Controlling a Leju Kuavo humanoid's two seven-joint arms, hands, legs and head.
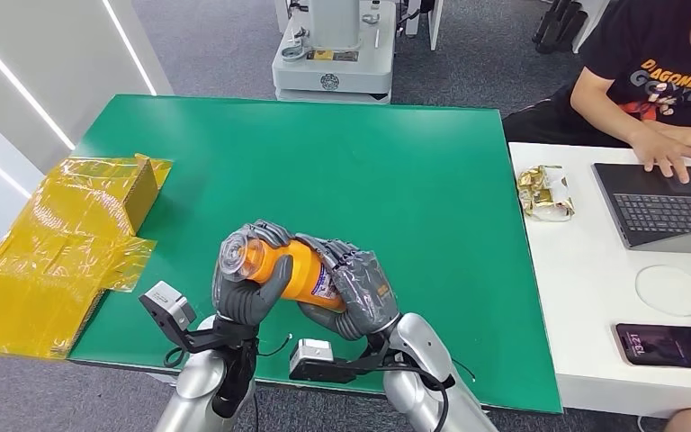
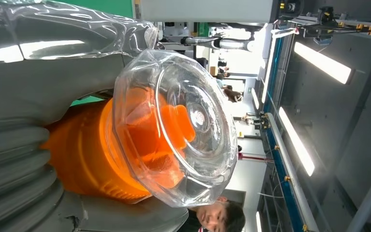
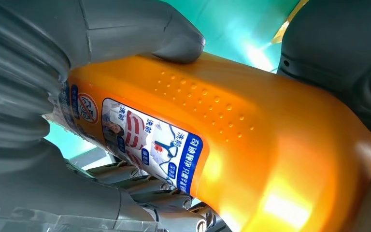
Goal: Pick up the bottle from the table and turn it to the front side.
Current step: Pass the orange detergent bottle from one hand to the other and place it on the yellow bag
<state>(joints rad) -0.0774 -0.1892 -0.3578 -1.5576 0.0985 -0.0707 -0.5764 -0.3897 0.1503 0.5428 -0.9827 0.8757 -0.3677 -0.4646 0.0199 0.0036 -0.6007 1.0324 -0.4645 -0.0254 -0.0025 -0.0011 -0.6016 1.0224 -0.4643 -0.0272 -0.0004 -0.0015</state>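
An orange bottle [image 1: 299, 267] with a clear faceted cap [image 1: 237, 255] is held above the near part of the green table [image 1: 369, 162], lying roughly on its side. My left hand [image 1: 245, 292] grips its cap end and shoulder. My right hand [image 1: 358, 290] wraps its lower body. In the left wrist view the clear cap [image 2: 178, 125] sits over the orange neck. In the right wrist view the bottle [image 3: 251, 145] shows a blue-edged printed label [image 3: 149, 140], with my right hand's thumb [image 3: 140, 29] pressed on the bare orange above it.
Crumpled yellow wrapping and a box [image 1: 63, 243] lie at the table's left edge. A white desk [image 1: 594, 297] on the right carries a laptop [image 1: 666, 202], a phone [image 1: 666, 346] and a snack packet [image 1: 544, 191]. A person [image 1: 657, 72] sits there typing. A grey machine base [image 1: 333, 63] stands beyond the table.
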